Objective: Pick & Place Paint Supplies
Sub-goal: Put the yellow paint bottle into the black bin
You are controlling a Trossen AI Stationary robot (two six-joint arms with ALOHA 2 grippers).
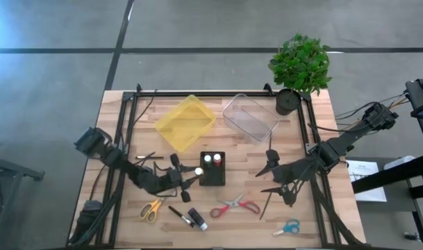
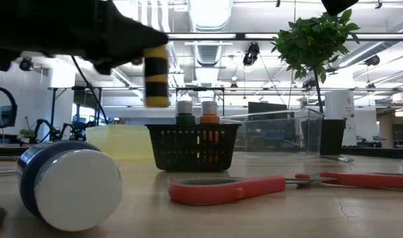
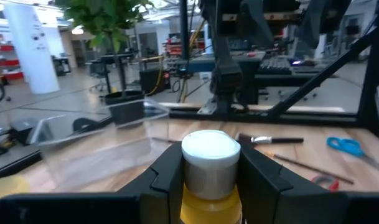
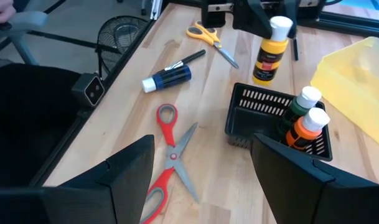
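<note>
The left pincer [image 1: 190, 177] holds a small yellow paint bottle with a white cap [image 4: 271, 50] upright, clear of the wooden bench [image 1: 315, 208] and just beside the black slotted plastic basket [image 1: 212, 169], apparently to lower it in next to the green bottle [image 4: 299, 104] and the orange bottle [image 4: 306, 127] already standing there. The right pincer [image 1: 275, 182] hangs with its fingers spread wide and nothing between them, waiting near the red-handled scissors [image 1: 235, 206]. A blue bottle with a white cap [image 1: 198, 219] lies on its side near the bench's front edge, beside the yellow-handled scissors [image 1: 151, 209]; blue-handled scissors [image 1: 287, 227] lie farther right. A yellow plastic tray [image 1: 185, 123] and a clear plastic tub [image 1: 250, 117] sit behind.
</note>
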